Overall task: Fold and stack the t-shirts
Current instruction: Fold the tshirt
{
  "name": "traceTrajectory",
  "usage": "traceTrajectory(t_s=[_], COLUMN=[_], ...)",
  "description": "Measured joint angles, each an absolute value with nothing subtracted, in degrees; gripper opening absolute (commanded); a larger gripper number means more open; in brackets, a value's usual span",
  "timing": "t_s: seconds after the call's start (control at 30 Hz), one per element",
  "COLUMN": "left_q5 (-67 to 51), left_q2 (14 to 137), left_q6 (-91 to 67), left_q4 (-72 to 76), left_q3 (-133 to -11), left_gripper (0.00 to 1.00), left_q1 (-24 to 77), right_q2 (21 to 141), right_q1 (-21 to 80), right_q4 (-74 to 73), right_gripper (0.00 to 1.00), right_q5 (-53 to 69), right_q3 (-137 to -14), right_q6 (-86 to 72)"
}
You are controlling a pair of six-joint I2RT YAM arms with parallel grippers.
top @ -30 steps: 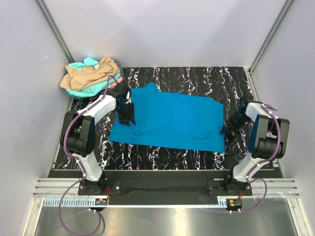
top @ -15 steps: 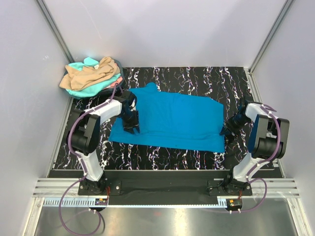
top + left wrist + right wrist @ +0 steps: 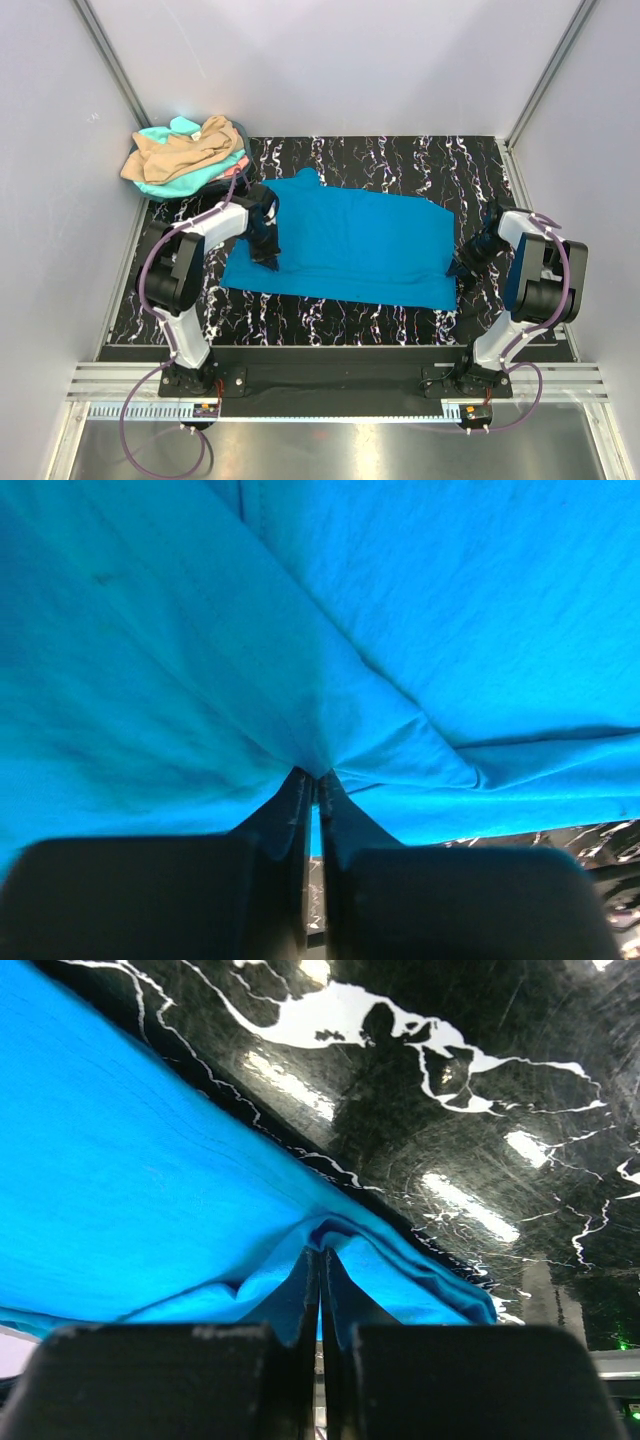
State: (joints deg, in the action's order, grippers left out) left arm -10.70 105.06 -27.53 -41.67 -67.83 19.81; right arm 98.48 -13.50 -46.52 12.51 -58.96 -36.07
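Observation:
A bright blue t-shirt (image 3: pixel 350 245) lies spread across the black marbled table (image 3: pixel 400 160). My left gripper (image 3: pixel 266 254) sits on its left edge, shut on a pinch of the blue cloth (image 3: pixel 330 710) that puckers at the fingertips (image 3: pixel 300 795). At the shirt's right edge my right gripper (image 3: pixel 462 262) is shut on a fold of the same blue t-shirt (image 3: pixel 150 1190), its fingertips (image 3: pixel 305 1270) nipping the hem. A heap of other t-shirts (image 3: pixel 185 150), tan on top of turquoise with a bit of coral, lies at the table's far left corner.
Grey walls with metal posts close in the table on three sides. The heap sits just behind the left arm's elbow (image 3: pixel 165 265). Bare marbled table (image 3: pixel 480 1110) shows beside the shirt's right hem.
The left gripper has shifted slightly toward the table's front and to the right and closed on the blue cloth. The right gripper has stayed shut on the right edge.

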Motion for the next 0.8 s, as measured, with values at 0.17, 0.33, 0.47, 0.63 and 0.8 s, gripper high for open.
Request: traceTrajectory(t_s=[0.17,0.33,0.47,0.63,0.8], left_q5=[-9.56,-8.32,-7.25,-5.61,-4.21], left_q2=[101.84,100.12,100.12,100.22,100.73], left_q6=[-27.51,-27.51,-27.49,-27.51,-27.49], left_q4=[-42.70,-43.72,-44.27,-44.99,-45.87], left_q3=[-67.92,-70.11,-72.38,-74.37,-75.11], left_gripper=[0.00,0.00,0.00,0.00,0.00], left_q1=[19.84,19.84,19.86,19.86,19.86], right_q2=[98.08,97.12,97.12,97.12,97.17], right_q1=[-13.50,-13.50,-13.50,-13.50,-13.50], right_q4=[-46.59,-46.59,-46.61,-46.57,-46.44], right_gripper=[0.00,0.00,0.00,0.00,0.00], right_q5=[11.03,9.54,8.60,7.99,7.99], right_q3=[-58.59,-58.41,-58.41,-58.41,-58.41], right_q6=[-36.12,-36.49,-36.51,-36.49,-36.49])
